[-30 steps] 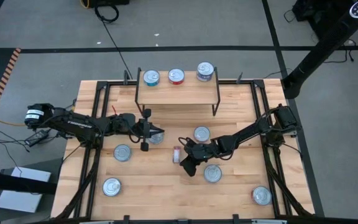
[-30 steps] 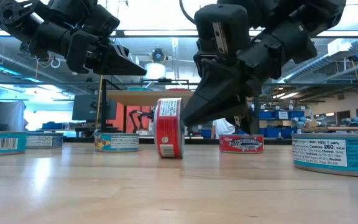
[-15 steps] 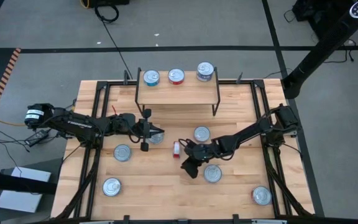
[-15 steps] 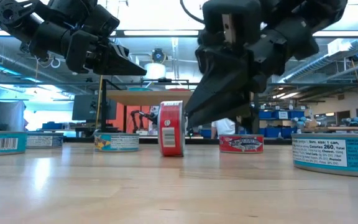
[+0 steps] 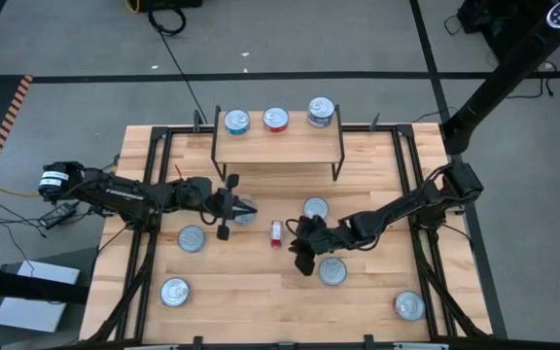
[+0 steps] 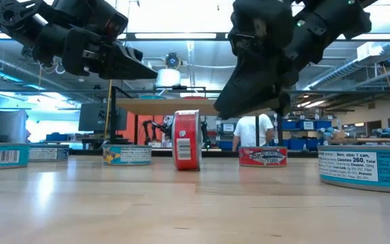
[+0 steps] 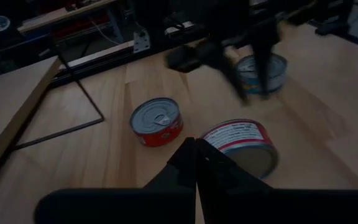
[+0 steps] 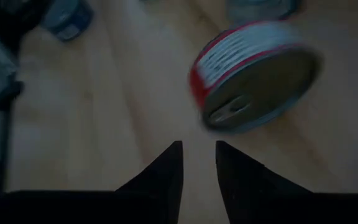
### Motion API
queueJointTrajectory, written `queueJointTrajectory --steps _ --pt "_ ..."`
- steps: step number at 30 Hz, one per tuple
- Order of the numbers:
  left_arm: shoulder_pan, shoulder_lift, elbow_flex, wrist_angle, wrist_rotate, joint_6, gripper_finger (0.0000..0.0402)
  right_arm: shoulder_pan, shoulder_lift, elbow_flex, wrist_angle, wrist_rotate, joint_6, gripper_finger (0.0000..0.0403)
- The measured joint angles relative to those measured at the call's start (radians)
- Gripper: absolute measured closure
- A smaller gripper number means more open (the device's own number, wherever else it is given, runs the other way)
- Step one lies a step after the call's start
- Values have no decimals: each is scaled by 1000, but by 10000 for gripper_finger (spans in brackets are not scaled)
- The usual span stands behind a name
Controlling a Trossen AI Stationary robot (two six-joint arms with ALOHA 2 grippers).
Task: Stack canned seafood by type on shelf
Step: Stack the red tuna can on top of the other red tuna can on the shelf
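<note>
A: Red-labelled round tin (image 5: pixel 276 232) stands on edge mid-table, apart from the small light-wood shelf (image 5: pixel 278 147) at the far edge, which carries three tins.
B: Right gripper (image 5: pixel 299 237) just beside it, fingers parted, empty. Left gripper (image 5: pixel 244 207) clenched, empty, over another tin (image 5: pixel 247 215).
</note>
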Motion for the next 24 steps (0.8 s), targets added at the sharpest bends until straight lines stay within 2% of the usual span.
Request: queueJointTrajectory --steps 3,5,13,18,24 --pt "-1 0 0 -4 31 0 396 -1 1 0 -33 122 -40 303" --pt "-1 0 0 -6 44 1 396 -9 2 0 -22 154 -72 314" --pt "-1 0 0 -6 49 4 396 -44 2 0 27 135 -165 393" --pt "-1 0 0 -9 60 12 396 -53 39 0 40 85 -166 390" --pt "-8 0 1 -23 68 24 396 -57 96 0 80 99 -167 398"
